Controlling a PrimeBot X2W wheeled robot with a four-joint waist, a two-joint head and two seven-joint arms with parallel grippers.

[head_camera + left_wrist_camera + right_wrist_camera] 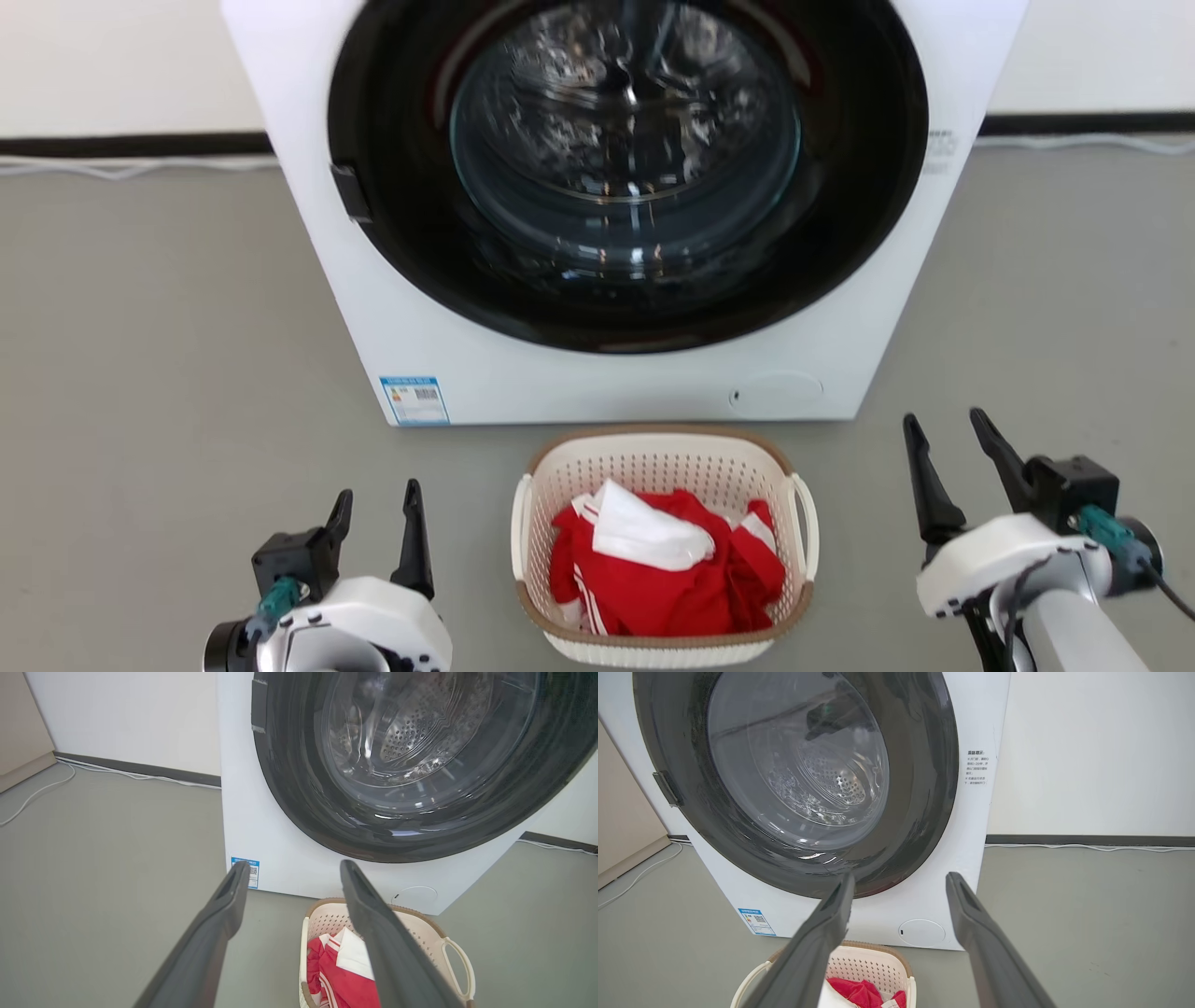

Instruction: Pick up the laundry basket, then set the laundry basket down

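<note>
- Head view: the laundry basket (653,467) stands on the floor between the left claw (377,493) and the right claw (943,422). Both are spread wide and empty, which fits either a lift to come or a finished set-down.
- Left wrist view: the basket lies right of the claw. The blue sticker (254,877) on the washing machine (243,812) is unreadable.
- Right wrist view: the basket sits lower left of the claw. The printed lines (976,767) are too small to read.

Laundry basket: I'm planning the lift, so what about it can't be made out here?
- Head view: the floor of the laundry basket is hidden under red-and-white clothing.
- Left wrist view: a jaw of the left gripper covers its middle; the bottom edge cuts off its near half.
- Right wrist view: a jaw of the right gripper covers part of its rim; the bottom edge cuts off most of it.
</note>
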